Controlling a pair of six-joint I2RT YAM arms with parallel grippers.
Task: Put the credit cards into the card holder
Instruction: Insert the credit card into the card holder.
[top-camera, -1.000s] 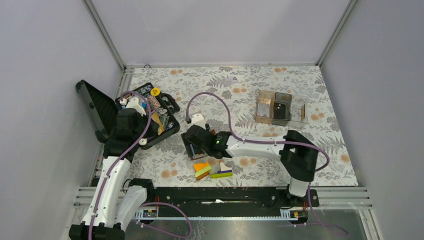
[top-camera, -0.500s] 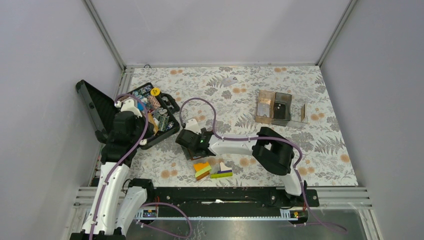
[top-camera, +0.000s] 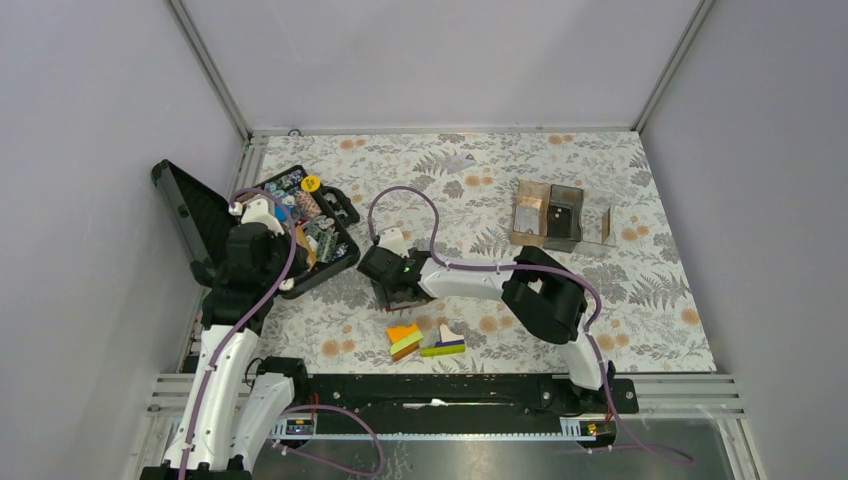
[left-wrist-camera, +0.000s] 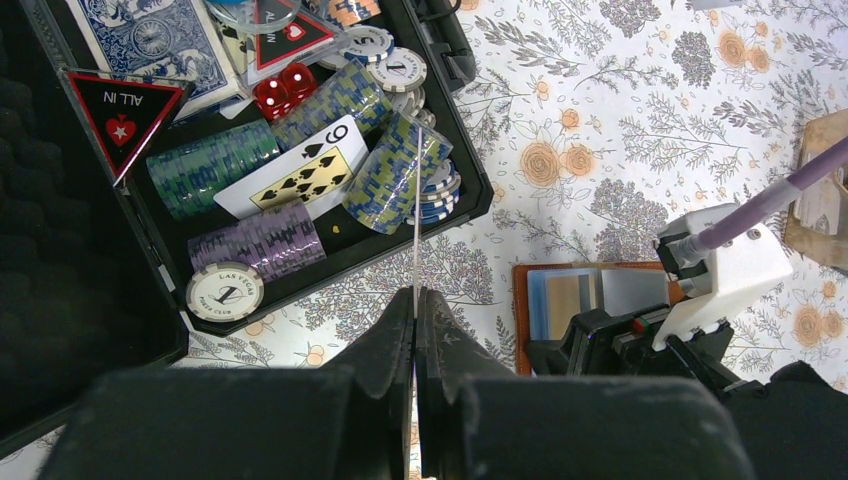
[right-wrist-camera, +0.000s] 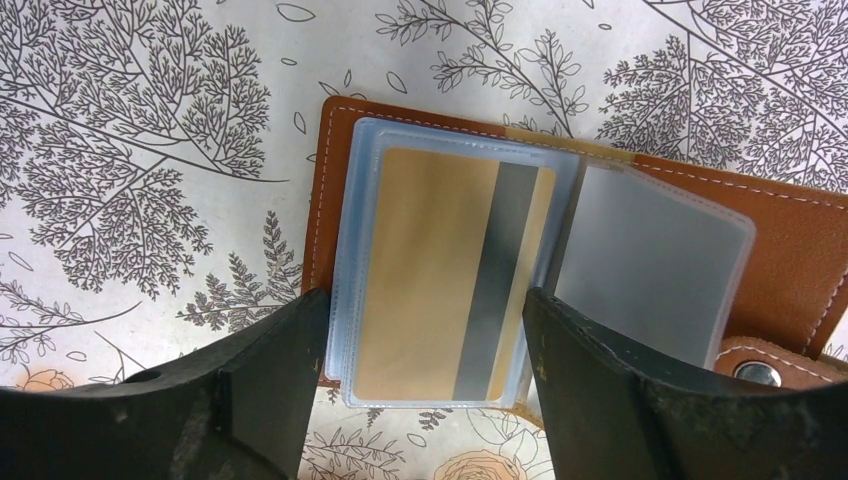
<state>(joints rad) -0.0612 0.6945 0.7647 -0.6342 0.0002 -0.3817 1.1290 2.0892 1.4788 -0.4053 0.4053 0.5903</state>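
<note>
The brown leather card holder (right-wrist-camera: 790, 250) lies open on the floral cloth. A tan card with a dark stripe (right-wrist-camera: 440, 270) sits in its left clear sleeve and a grey card (right-wrist-camera: 650, 260) in its right one. My right gripper (right-wrist-camera: 425, 310) is open just above it, one finger on each side of the tan card. In the top view the right gripper (top-camera: 390, 285) hides most of the holder (top-camera: 385, 303). My left gripper (left-wrist-camera: 415, 295) is shut on a thin card (left-wrist-camera: 415, 220) seen edge-on, held over the case's near edge. The holder (left-wrist-camera: 590, 295) lies to its right.
An open black case (top-camera: 195, 215) at the left holds poker chips, playing cards and red dice (left-wrist-camera: 280, 90). Orange, green and purple blocks (top-camera: 425, 340) lie just in front of the holder. Clear and brown compartment boxes (top-camera: 550, 212) stand at the back right.
My right arm has lowered its gripper to just over the open holder. My left gripper has stayed shut on its card, barely moving.
</note>
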